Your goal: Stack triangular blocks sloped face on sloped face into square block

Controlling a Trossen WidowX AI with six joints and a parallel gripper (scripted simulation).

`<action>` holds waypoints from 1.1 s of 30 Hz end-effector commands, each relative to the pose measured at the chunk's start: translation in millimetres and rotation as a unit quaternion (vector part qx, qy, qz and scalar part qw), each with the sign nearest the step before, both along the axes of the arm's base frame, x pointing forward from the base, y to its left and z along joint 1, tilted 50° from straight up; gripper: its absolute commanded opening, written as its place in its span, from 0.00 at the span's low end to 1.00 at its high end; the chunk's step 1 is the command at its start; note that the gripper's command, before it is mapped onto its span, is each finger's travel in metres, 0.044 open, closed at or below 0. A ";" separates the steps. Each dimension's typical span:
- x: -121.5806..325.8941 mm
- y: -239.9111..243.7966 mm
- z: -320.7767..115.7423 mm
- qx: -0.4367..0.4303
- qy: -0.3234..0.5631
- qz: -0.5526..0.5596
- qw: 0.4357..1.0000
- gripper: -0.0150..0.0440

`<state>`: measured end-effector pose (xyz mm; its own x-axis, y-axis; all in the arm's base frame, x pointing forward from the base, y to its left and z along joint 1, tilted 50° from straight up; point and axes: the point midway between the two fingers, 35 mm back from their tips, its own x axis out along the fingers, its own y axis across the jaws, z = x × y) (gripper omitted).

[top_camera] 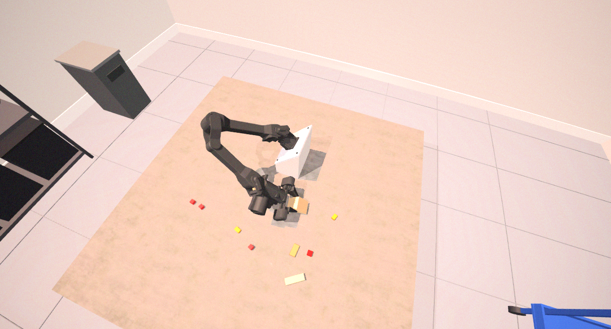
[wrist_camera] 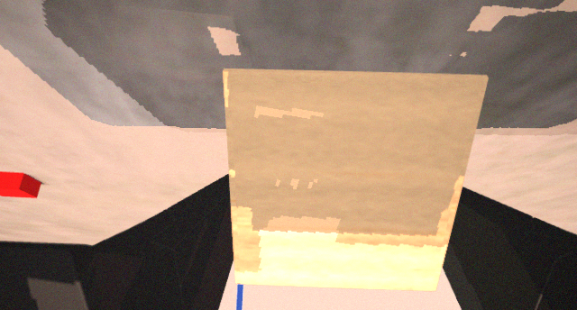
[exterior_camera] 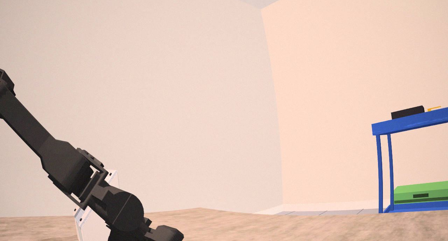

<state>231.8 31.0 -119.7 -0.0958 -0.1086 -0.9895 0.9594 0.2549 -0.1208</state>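
A wood-coloured block (top_camera: 301, 205) (wrist_camera: 352, 157) stands low at or just above the table (top_camera: 363, 169), in front of the white robot base. In the top view it shows a pale face and an orange face. In the wrist view one broad, nearly square face fills the middle. My gripper (top_camera: 293, 203) (wrist_camera: 332, 186) is shut on this block, one finger against each side. I cannot make out a second triangular block apart from it, nor any seam. The fingertips are partly hidden by the block in the wrist view, and the block is out of sight in the exterior view.
A yellow brick (top_camera: 294, 250), a pale bar (top_camera: 294, 279) and a red piece (top_camera: 309, 253) lie towards the front. Small yellow pieces (top_camera: 334, 216) (top_camera: 237, 229) lie on both sides. More red pieces (top_camera: 251, 247) (top_camera: 201, 206) lie left. The white base (top_camera: 287, 164) stands close behind the hand.
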 end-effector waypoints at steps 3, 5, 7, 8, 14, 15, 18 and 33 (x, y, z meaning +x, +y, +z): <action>4.1 22.6 18.2 0.005 -0.010 0.001 1.000 0.25; 2.9 30.1 24.5 0.005 -0.010 0.001 1.000 0.25; 1.2 37.5 30.9 0.006 -0.009 0.001 1.000 0.25; 0.3 41.2 34.1 0.006 -0.009 0.001 1.000 0.25; -7.2 61.9 53.0 0.006 -0.009 0.001 1.000 0.25; -8.0 63.6 54.6 0.006 -0.009 0.001 1.000 0.25; -8.3 64.2 55.2 0.006 -0.009 0.001 1.000 0.25; -11.6 62.1 50.5 -0.024 0.014 0.105 0.994 0.25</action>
